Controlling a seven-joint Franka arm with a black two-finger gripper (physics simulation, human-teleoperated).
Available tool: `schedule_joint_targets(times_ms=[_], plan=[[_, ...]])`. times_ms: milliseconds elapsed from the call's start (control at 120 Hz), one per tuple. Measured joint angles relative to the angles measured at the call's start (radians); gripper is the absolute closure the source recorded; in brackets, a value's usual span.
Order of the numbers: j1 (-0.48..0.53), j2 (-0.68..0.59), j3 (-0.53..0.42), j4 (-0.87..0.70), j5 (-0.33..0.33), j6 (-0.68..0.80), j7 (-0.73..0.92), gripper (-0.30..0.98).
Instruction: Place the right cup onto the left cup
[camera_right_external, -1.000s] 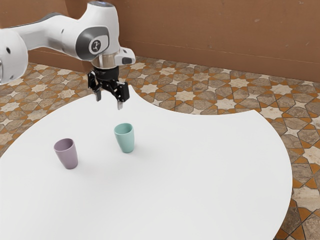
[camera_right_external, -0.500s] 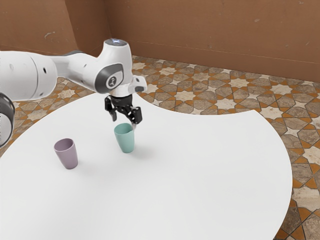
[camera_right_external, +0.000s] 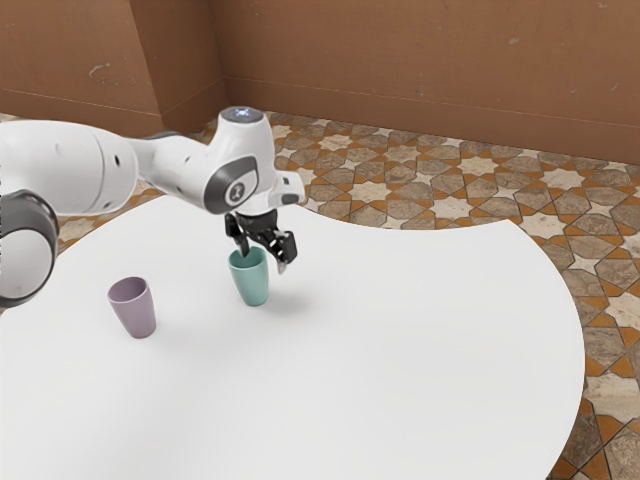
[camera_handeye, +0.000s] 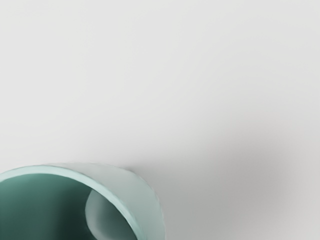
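1. Hardest bit to read is where the gripper (camera_right_external: 263, 258) meets the teal cup (camera_right_external: 253, 285). One finger overlaps the cup's mouth and covers a bit of the rim, and I honestly can't tell if its tip dips inside or touches anything.
2. The other finger (camera_right_external: 282, 266) is outside the cup, toward the exterior view's right, so the gripper's open and not clamped on anything.
3. Wrist view cuts the teal cup off at the picture's edge, so you get part of the rim, the outer wall and a dark green inside. There's a paler rounded patch in there too, no clue what it is.
4. Looks-wise, the teal cup's smooth, plain, no handle, narrower toward the base. It's upright on the white bench (camera_right_external: 400, 340).
5. The mauve cup (camera_right_external: 134, 312) has much the same shape, also upright on the bench, apart from the teal one toward the exterior view's left and a bit nearer. Its inside bottom is hidden.
6. Arm (camera_right_external: 60, 170) gets cropped at the exterior view's left, bench too.
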Motion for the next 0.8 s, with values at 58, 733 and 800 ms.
schedule_joint_targets(times_ms=[58,733,800], plan=[[0.0,0.012,0.001,0.0,-0.001,0.008,0.0,0.0],[0.002,0.052,0.02,0.002,-0.005,0.063,0.014,0.69],[0.001,0.051,0.02,0.002,-0.004,0.064,0.015,0.72]])
